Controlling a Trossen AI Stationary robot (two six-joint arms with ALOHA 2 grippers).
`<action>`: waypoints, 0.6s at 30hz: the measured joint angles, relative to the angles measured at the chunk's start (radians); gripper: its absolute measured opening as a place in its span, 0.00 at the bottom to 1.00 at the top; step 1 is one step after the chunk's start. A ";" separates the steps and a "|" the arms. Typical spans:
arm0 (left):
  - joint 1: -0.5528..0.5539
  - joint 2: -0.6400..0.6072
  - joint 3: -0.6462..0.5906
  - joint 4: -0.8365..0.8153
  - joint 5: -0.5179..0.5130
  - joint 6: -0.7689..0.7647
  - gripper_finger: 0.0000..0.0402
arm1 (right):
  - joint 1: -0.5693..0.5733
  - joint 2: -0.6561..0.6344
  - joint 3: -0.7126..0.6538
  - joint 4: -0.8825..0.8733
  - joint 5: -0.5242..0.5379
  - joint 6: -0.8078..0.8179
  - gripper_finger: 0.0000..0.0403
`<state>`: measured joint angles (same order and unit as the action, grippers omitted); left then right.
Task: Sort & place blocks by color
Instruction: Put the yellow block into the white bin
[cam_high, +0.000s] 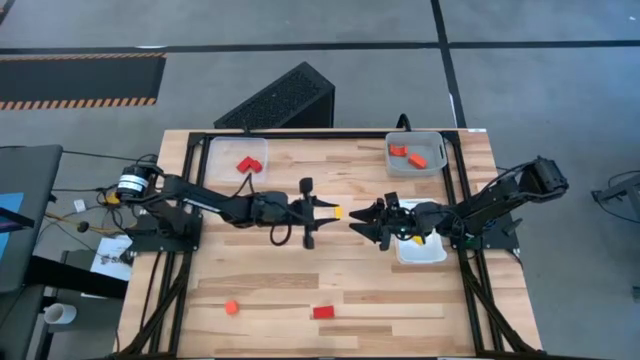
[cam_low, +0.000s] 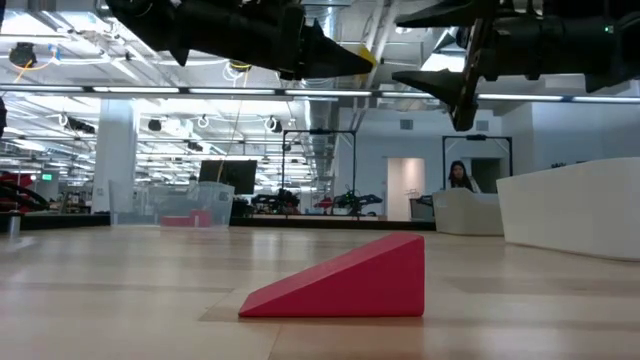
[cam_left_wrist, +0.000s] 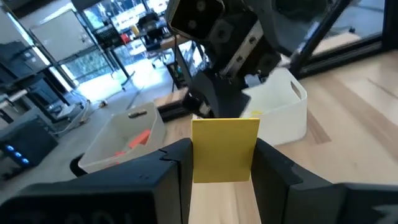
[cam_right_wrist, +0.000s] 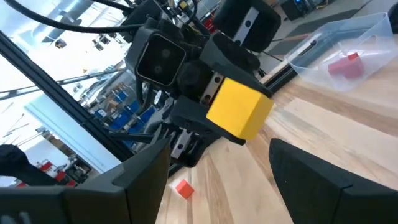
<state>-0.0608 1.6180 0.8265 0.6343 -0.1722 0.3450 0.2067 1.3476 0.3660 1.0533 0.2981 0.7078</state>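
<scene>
Now: left end effector (cam_high: 334, 211) grips one yellow block (cam_high: 337, 211); right end effector (cam_high: 362, 221) spread.

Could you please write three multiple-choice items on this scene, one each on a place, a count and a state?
1. Where is the yellow block?
A. in the white tray
B. between the left gripper's fingers
C. on the table's near edge

2. How many blocks lie loose on the table, outside the trays?
A. none
B. two
C. five

3. How is the right gripper?
A. open, facing the yellow block
B. shut on a red block
C. out of sight

Key: 1 B, the left wrist view shows it clamped between the fingers. 2 B, an orange block and a red wedge. 3 A, its fingers stand apart.
</scene>
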 joint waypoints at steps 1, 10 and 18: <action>0.000 0.000 0.000 -0.009 0.000 0.000 0.23 | -0.002 0.000 0.000 0.000 0.000 0.000 0.73; -0.013 0.000 0.000 -0.016 0.001 0.014 0.23 | -0.040 0.000 0.000 0.000 -0.004 0.002 0.73; -0.019 0.000 0.000 -0.016 0.000 0.014 0.23 | -0.069 0.000 0.000 -0.027 0.001 -0.011 0.81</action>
<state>-0.0795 1.6180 0.8265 0.6186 -0.1719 0.3592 0.1380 1.3476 0.3664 1.0259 0.2992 0.6972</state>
